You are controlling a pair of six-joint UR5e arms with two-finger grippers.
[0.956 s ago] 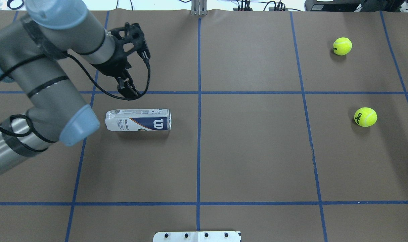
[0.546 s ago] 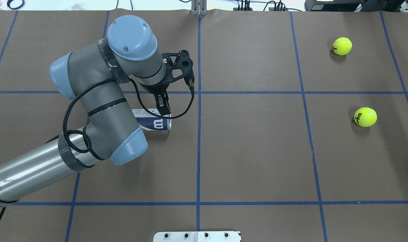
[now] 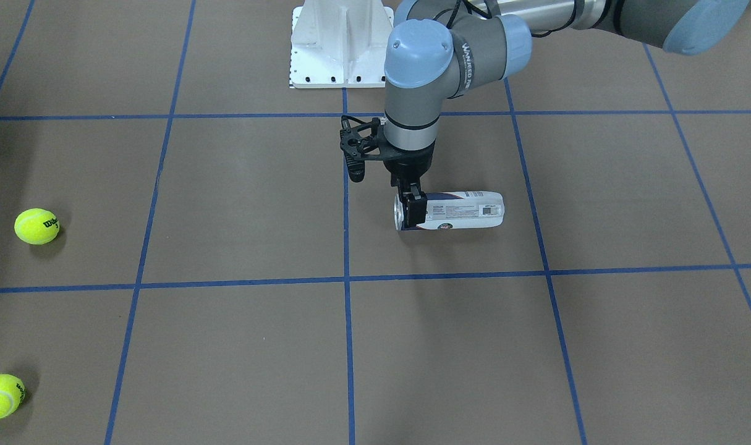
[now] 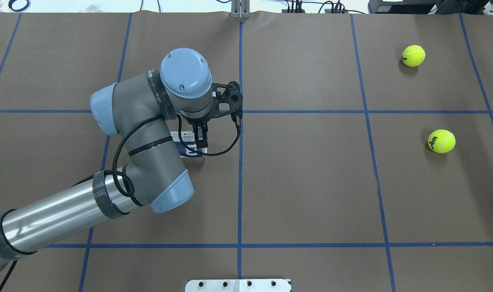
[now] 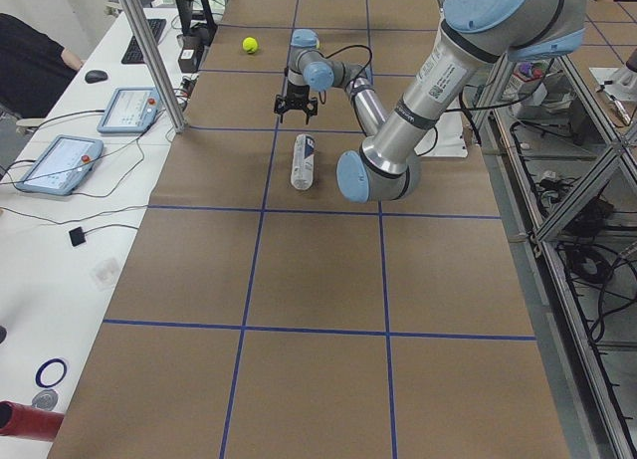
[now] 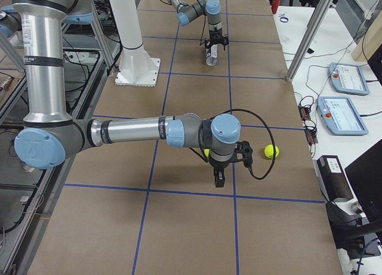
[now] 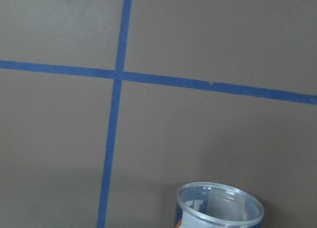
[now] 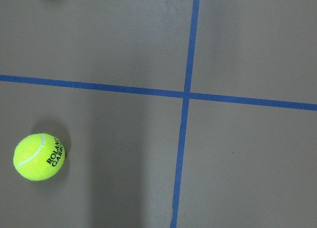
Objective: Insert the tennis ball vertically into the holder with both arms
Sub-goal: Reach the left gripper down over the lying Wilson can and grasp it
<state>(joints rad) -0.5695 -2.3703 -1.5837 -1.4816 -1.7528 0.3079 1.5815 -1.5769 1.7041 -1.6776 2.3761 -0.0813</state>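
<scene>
The holder (image 3: 462, 211) lies on its side on the brown table, open end toward the table's middle. It also shows in the overhead view (image 4: 189, 151) and its clear rim in the left wrist view (image 7: 220, 208). My left gripper (image 3: 412, 213) (image 4: 201, 142) points down at the holder's open end, fingers still above it, apparently open. Two yellow tennis balls (image 4: 413, 55) (image 4: 441, 141) lie far to the right. One ball (image 8: 38, 157) shows in the right wrist view. My right gripper (image 6: 219, 178) shows only in the exterior right view, near the balls; I cannot tell its state.
Blue tape lines (image 4: 240, 162) divide the table into squares. The white pedestal base (image 3: 341, 43) stands at the robot's edge of the table. Tablets and cables (image 5: 60, 160) lie on the side desk beyond the table's far edge.
My left arm has swung right from the far left and come down to above the holder's open end. The holder and both balls have not moved.
</scene>
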